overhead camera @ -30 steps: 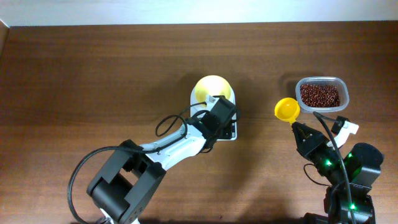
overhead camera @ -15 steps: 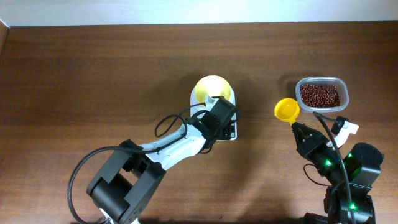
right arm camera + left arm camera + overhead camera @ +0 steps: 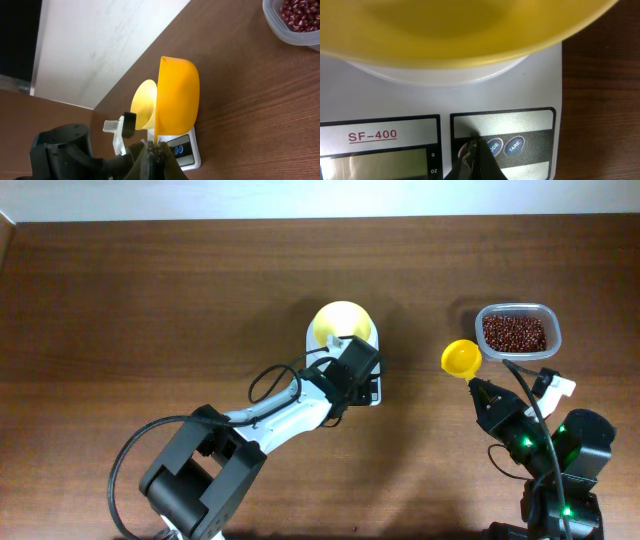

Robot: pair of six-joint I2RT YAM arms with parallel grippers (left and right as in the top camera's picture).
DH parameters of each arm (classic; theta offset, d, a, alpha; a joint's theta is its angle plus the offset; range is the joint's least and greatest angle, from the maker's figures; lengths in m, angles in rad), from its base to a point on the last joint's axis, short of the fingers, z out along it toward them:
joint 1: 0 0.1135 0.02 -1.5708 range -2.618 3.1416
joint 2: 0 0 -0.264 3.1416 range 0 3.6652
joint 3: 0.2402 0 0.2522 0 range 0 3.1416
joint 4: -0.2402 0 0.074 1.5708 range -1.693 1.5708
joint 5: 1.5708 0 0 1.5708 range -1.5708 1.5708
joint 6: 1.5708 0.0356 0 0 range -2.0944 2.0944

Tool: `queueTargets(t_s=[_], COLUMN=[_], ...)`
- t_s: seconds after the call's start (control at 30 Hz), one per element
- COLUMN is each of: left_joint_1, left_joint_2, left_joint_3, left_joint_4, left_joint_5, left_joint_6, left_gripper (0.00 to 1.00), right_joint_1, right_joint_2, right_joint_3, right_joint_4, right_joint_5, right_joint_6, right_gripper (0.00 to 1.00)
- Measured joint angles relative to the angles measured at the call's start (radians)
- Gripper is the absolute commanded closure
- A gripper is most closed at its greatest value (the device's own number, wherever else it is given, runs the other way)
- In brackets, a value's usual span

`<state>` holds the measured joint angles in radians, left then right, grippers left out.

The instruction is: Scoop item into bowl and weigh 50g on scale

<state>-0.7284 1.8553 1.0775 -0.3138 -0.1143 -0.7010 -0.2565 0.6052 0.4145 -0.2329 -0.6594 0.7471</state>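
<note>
The beans point(image 3: 515, 332), upper right, are looking loose and rollable; right jaws are clenching the scoop point(image 3: 461, 357) by its handle, left jaws are pinching closed.

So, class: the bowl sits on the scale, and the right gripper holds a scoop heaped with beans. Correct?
No. The overhead view shows the scoop empty; the beans lie in the tub. The bowl does sit on the scale, and the right gripper holds the scoop.
</note>
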Motion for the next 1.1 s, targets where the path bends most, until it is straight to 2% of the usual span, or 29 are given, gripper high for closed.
queueTargets(t_s=[0.4,0.53,0.63,0.73,0.97,1.03,1.1], left_joint_1=[0.000,0.000,0.000,0.000,0.000,0.000,0.000], left_joint_2=[-0.006,-0.088,-0.182,-0.232,-0.247,-0.249,-0.249], left_joint_3=[0.000,0.000,0.000,0.000,0.000,0.001,0.001], left_joint_4=[-0.016,-0.071,-0.083,-0.105,-0.148,-0.219,-0.234], left_joint_5=[-0.003,0.014,0.104,0.172,0.193,0.192,0.177], left_joint_6=[0.000,0.035,0.108,0.220,0.443,0.568,0.636], left_gripper=[1.00,1.00,1.00,1.00,1.00,1.00,1.00], right_joint_1=[0.000,0.000,0.000,0.000,0.000,0.000,0.000], right_joint_2=[0.047,0.047,0.047,0.048,0.125,0.192,0.241], right_joint_3=[0.000,0.000,0.000,-0.001,0.000,0.000,-0.001], right_joint_4=[0.000,0.001,0.016,0.112,0.325,0.386,0.468], right_joint_5=[0.004,0.009,0.026,0.034,0.050,0.055,0.048], right_joint_6=[-0.006,-0.006,-0.007,-0.010,-0.010,-0.005,0.013], right_gripper=[0.96,0.96,0.96,0.96,0.96,0.96,0.96])
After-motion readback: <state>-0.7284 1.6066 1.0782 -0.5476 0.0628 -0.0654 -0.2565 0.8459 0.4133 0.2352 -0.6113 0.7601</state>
